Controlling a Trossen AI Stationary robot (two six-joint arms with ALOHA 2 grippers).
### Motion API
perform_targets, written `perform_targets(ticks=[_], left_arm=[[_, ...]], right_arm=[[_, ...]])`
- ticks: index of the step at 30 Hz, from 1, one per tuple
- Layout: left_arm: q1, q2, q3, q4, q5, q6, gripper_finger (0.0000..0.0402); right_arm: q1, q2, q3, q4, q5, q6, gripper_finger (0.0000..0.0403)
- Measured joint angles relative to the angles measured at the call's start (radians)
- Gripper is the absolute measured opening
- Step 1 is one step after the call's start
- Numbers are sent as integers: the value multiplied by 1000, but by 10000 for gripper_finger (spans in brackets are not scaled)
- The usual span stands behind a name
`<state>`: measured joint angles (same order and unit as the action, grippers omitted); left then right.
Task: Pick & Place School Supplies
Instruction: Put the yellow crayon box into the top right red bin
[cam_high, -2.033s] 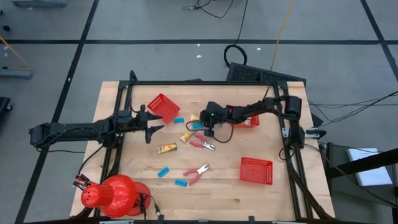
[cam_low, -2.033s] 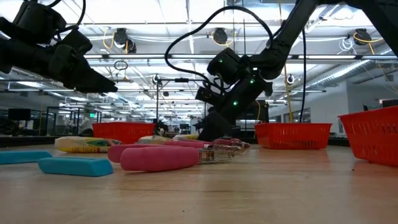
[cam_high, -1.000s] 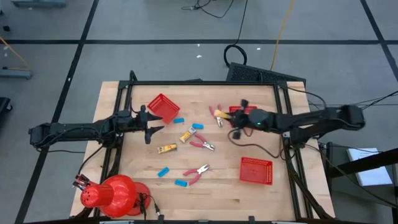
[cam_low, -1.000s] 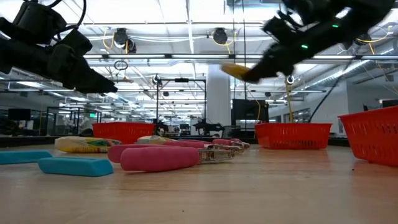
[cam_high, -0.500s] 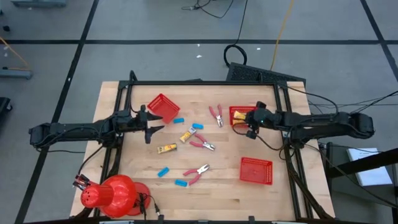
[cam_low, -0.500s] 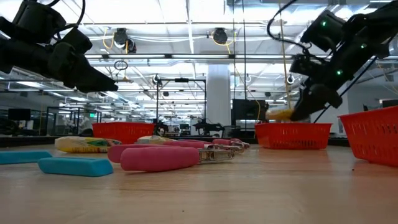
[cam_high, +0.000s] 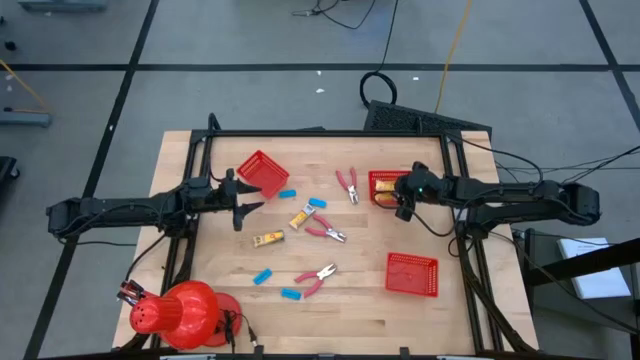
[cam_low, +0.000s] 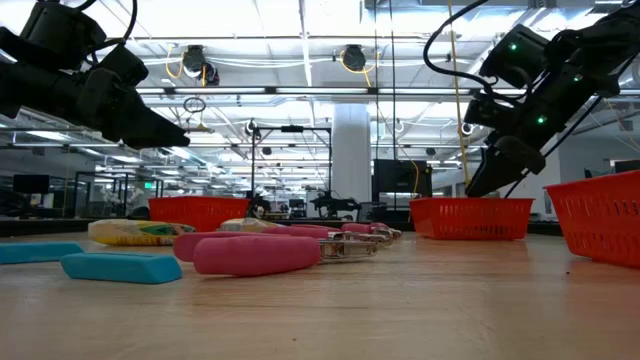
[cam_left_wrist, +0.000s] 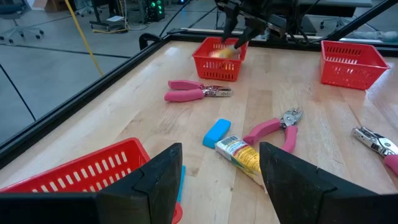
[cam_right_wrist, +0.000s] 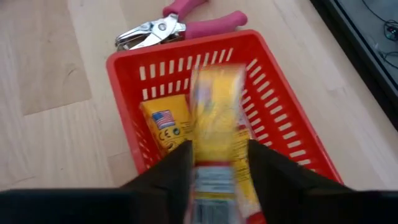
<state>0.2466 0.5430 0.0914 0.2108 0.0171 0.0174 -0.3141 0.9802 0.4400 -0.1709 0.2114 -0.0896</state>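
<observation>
Right gripper (cam_high: 404, 203) hangs over the red basket (cam_right_wrist: 292, 124) at the table's two o'clock, its fingers parted around a blurred yellow packet (cam_right_wrist: 219, 118) directly above a second packet (cam_right_wrist: 166, 124) lying inside; whether they grip it, I cannot tell. Left gripper (cam_high: 243, 201) waits open and empty at nine o'clock; pliers (cam_high: 322, 274) and blue erasers (cam_high: 262, 276) lie around the centre

Even overhead light, soft shadows; yellow packet (cam_right_wrist: 217, 124) motion-blurred
</observation>
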Motion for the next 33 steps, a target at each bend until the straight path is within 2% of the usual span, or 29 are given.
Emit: perform_targets(ticks=[3,6,14,19,24,29,33], left_arm=[[0,0,0,0,0,4,218],[0,0,0,0,0,4,218],[-22,26,0,4,64,-69,218],[-135,113,14,2,4,-127,218],[-284,223,77,-17,-108,-173,218],[-410,365,217,-174,-208,-228,218],[-472,501,336,-337,-255,-288,218]], right_arm=[[-13,0,0,0,2,0,216],[-24,0,0,8,3,-1,240],[2,0,0,122,-3,-21,238],[84,0,0,202,-4,-10,242],[201,0,1,245,8,25,248],[337,0,1,248,101,59,247],[450,0,1,265,159,96,249]])
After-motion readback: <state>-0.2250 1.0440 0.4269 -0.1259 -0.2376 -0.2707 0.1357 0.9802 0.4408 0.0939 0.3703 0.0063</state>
